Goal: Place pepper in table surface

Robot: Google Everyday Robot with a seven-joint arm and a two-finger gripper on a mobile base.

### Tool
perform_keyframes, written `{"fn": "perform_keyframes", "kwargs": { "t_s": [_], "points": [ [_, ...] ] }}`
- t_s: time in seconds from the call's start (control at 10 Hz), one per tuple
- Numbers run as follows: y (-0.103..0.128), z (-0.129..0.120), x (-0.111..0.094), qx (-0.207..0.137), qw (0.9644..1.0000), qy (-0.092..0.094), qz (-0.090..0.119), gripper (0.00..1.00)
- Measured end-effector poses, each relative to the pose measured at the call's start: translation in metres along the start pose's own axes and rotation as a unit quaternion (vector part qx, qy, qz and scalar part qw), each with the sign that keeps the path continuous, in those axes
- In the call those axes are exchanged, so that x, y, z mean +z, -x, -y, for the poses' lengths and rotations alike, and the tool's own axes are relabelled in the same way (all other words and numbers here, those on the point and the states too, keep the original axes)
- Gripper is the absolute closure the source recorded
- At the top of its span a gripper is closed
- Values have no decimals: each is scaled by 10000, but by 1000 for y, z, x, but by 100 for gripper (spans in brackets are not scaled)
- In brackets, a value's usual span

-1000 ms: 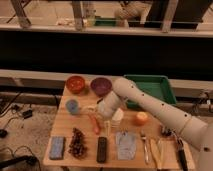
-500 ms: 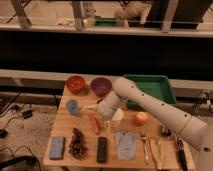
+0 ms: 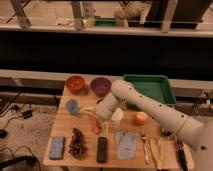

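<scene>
— Just beneath our pincer [image 3: 100, 114] the pepper [image 3: 94, 123] lies on the counter [image 3: 62, 126], its long axis running away toward the near edge.
— Is our pincer apart or clamped on it? It is apart.

Arm [image 3: 160, 112]: off-white, thick rounded tubular segments, small dark dots along the shell. Pincer [image 3: 102, 114]: pale, at the arm's end, above the worktop [image 3: 60, 124].
</scene>
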Motion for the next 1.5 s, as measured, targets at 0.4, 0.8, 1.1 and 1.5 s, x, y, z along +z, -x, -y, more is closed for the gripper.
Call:
{"fn": "perform_keyframes", "kwargs": {
  "t_s": [0.4,0.8,1.1,1.5],
  "points": [
    [-6,12,5,-444,9990,-20,-76,0],
    [-12,3,-1,-731,9970,191,-146,0],
    [-15,0,7,-905,9943,538,-181,0],
    [-28,-1,22,-976,9930,664,-84,0]
  ]
}}
